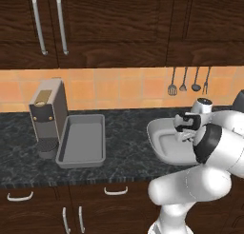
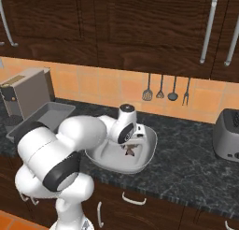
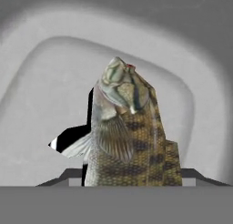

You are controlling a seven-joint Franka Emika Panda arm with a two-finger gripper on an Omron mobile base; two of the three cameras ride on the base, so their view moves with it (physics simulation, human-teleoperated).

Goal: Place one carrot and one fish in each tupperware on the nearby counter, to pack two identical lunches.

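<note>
Gripper (image 2: 130, 148) is clamped part-way on a mottled olive-brown fish (image 3: 125, 132), jaws spread to the body's width; the fish sits between the fingers head away from the hand, hanging inside the wider rounded-square pale grey tupperware bowl (image 1: 164, 150). Hand view: scaled flank, translucent ribbed fin, greenish head with a small red mark; the tail end runs off under the bottom of the picture, so the pad contact itself is not visible. Whether the fish touches the bowl floor, cannot tell; the black patch on its left is part of the fish itself. In the right base view the fish (image 2: 129, 151) is a small brown shape under the wrist, mostly blocked by the white arm links. In the left base view the hand (image 1: 187, 125) is dark and blurred over the bowl, fingers not resolvable, and the arm's elbow covers the bowl's right side. Second tupperware, a long rectangular grey tray (image 1: 82, 141) with a flat rim, lies well left of the bowl, just beside a grey boxy coffee machine (image 1: 47, 116). Both containers sit on the dark black-grey marbled stone counter (image 1: 124, 157). Silver toaster (image 2: 227, 133) stands on the right, cut off by the frame edge. 4 dark utensils (image 2: 166, 91) hang on the orange tiled wall.
</note>
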